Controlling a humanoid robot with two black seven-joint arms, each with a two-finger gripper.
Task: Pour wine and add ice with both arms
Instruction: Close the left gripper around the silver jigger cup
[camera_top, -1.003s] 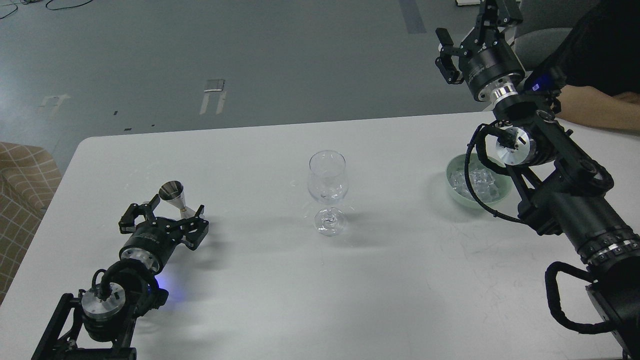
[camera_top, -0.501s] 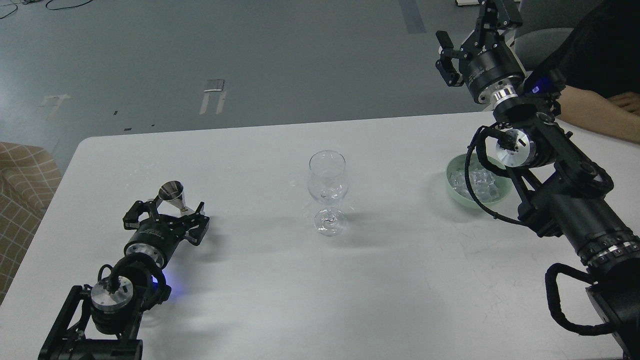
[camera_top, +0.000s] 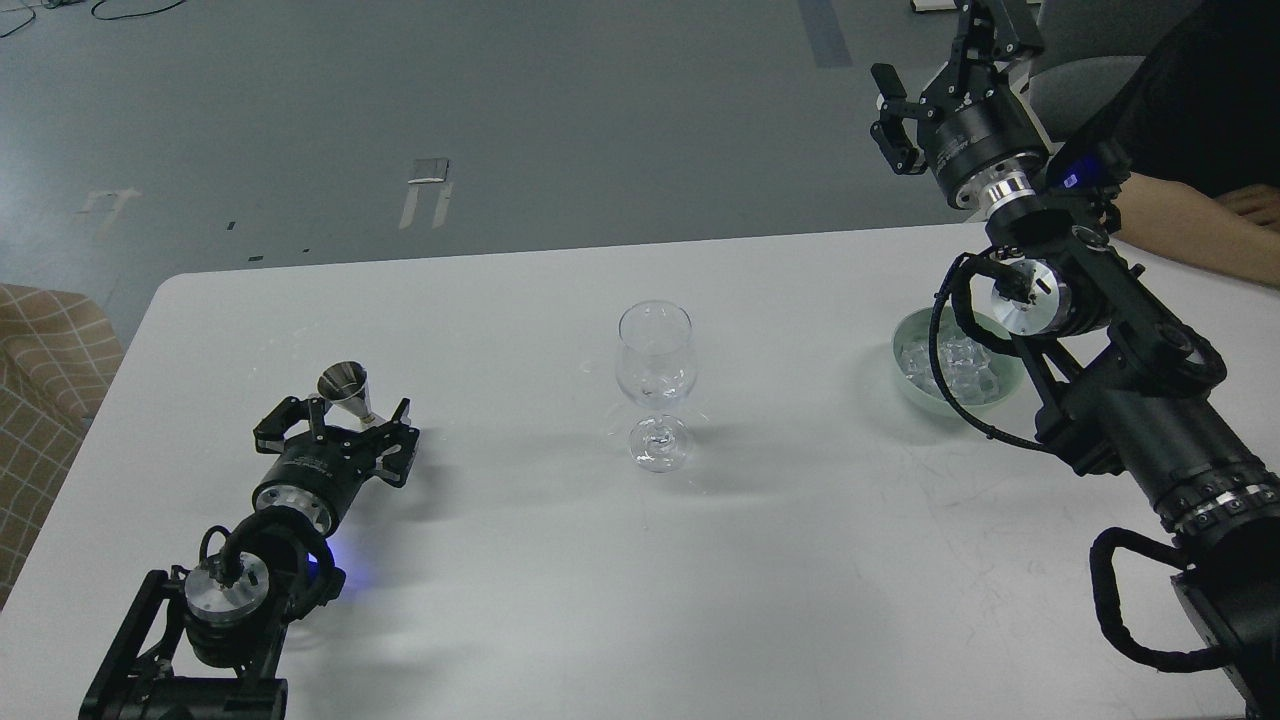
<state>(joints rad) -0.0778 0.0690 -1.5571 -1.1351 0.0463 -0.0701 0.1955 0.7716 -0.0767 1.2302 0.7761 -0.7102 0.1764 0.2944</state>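
A clear stemmed wine glass (camera_top: 655, 380) stands upright at the table's middle and looks empty. A small metal jigger (camera_top: 345, 390) stands at the left. My left gripper (camera_top: 338, 420) lies low on the table, open, with one finger on each side of the jigger's base. The ice (camera_top: 958, 362) is a heap of clear cubes in a pale green bowl (camera_top: 905, 375) at the right, partly hidden by my right arm. My right gripper (camera_top: 940, 75) is open and empty, raised high above and behind the bowl.
The white table (camera_top: 560, 560) ends at its far edge just behind the glass. A person's bare forearm (camera_top: 1190, 225) rests on the table's far right corner. A checked seat (camera_top: 45, 350) stands off the left edge. A grey chair (camera_top: 1080, 85) stands behind my right gripper.
My left gripper has slid a little forward and to the right, closer around the jigger. My right gripper has shifted slightly downward. The glass, the bowl and the ice have not moved.
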